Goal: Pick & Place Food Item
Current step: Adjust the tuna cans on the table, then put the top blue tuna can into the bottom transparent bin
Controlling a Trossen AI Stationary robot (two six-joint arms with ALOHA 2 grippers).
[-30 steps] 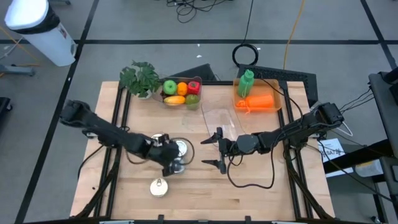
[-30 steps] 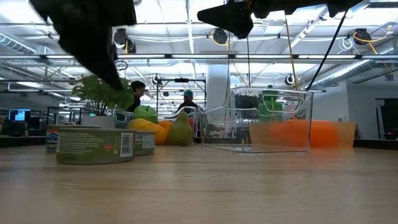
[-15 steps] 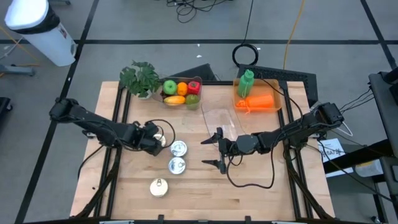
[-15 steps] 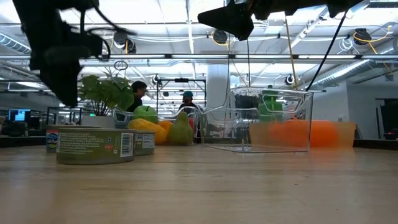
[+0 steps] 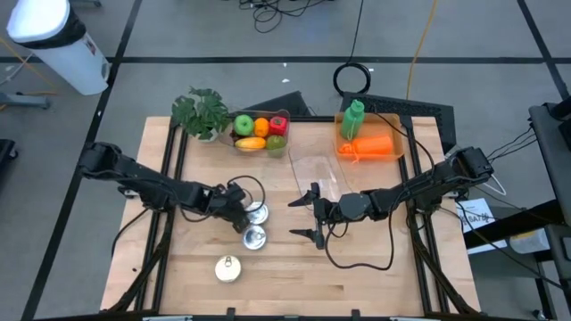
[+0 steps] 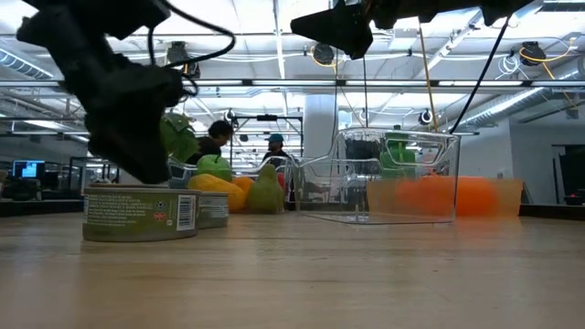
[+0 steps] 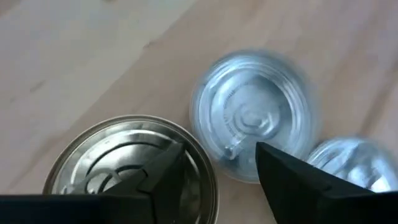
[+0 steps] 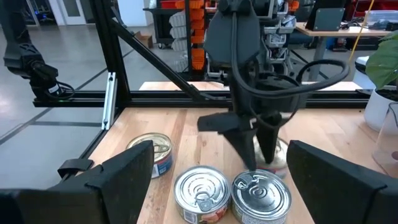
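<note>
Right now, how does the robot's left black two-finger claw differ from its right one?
The left gripper sits low, right at the round silver tin cans; the right gripper hovers higher, over bare wooden table. The left gripper's fingers look closer together; the right gripper's are spread wide. Both are dark, open and hold nothing.

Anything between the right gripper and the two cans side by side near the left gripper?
No. In the high view, only bare wooden table lies between the right gripper and the nearer of the two cans.
</note>
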